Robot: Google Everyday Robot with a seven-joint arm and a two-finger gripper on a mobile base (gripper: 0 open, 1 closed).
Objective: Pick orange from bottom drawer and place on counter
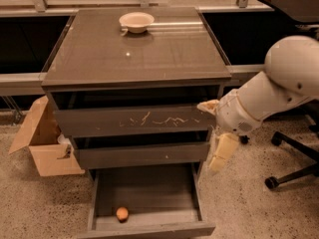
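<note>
The orange (122, 213) lies at the front left of the pulled-out bottom drawer (149, 193), while the gripper (215, 129), fingers spread wide and empty, hangs just right of the scratched drawer (99, 121), below the counter (134, 59)

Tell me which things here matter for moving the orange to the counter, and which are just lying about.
For the job: orange, in the open bottom drawer; counter; gripper, open, just right of the middle drawer.
Lying about: bowl on the counter; cardboard box; office chair.
</note>
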